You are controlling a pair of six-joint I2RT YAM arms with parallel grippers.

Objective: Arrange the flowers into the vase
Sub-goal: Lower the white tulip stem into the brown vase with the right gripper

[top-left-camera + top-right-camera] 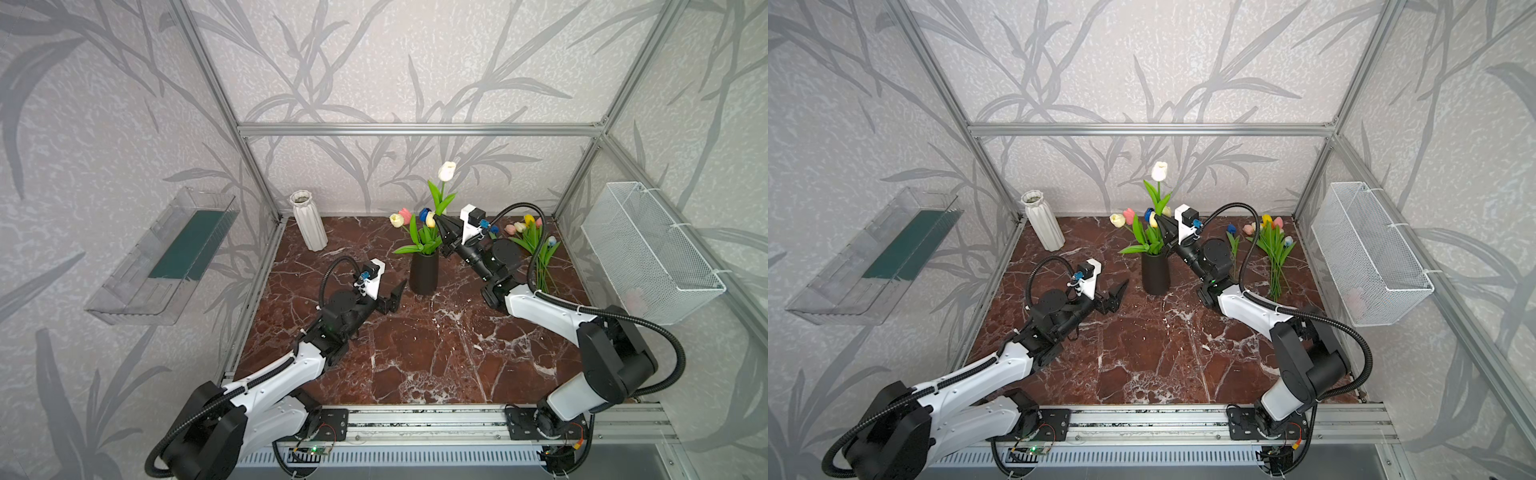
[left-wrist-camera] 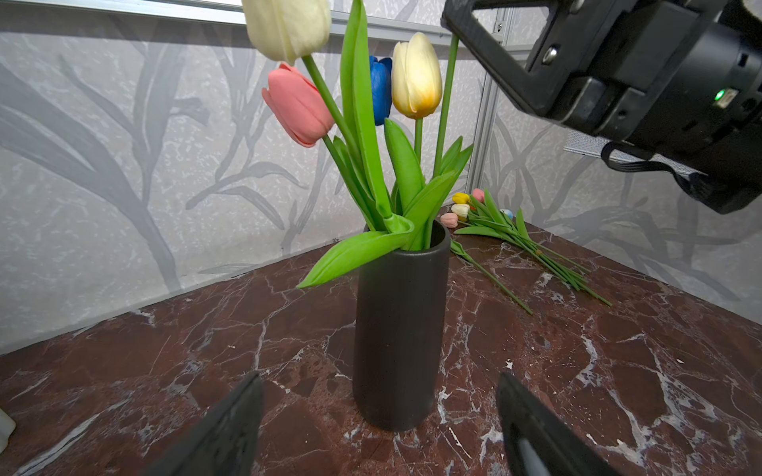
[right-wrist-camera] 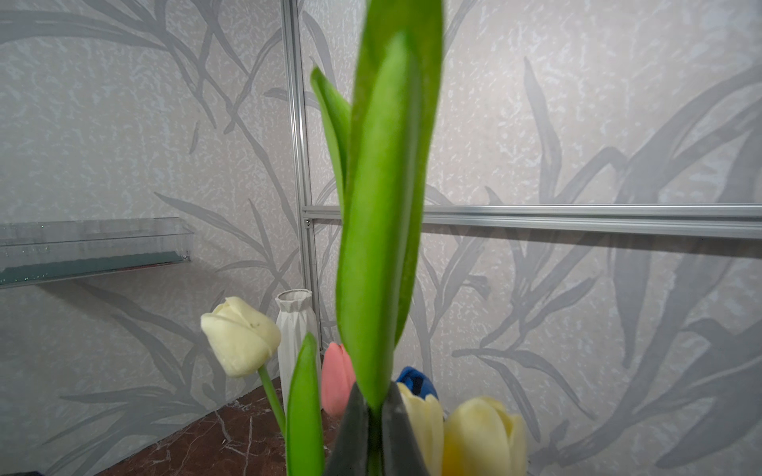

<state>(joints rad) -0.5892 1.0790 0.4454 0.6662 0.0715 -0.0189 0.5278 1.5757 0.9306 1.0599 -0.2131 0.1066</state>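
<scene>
Your marble table is lying mostly bare across its front half, so both arms are getting open room there, while everything else is crowding toward the back edge. The wire basket is hanging on the right wall and the clear tray on the left wall, both off the tabletop. The white vase is standing in the back-left corner, close to the frame post. The black vase is standing upright near the middle, holding several flowers. A loose bunch is lying near the right edge, heads toward the back wall. Your right gripper is pinching tight on the stem of a white tulip, holding it upright over the black vase. Your left gripper is hovering just beside the black vase, jaws spread wide and gripping nothing.
</scene>
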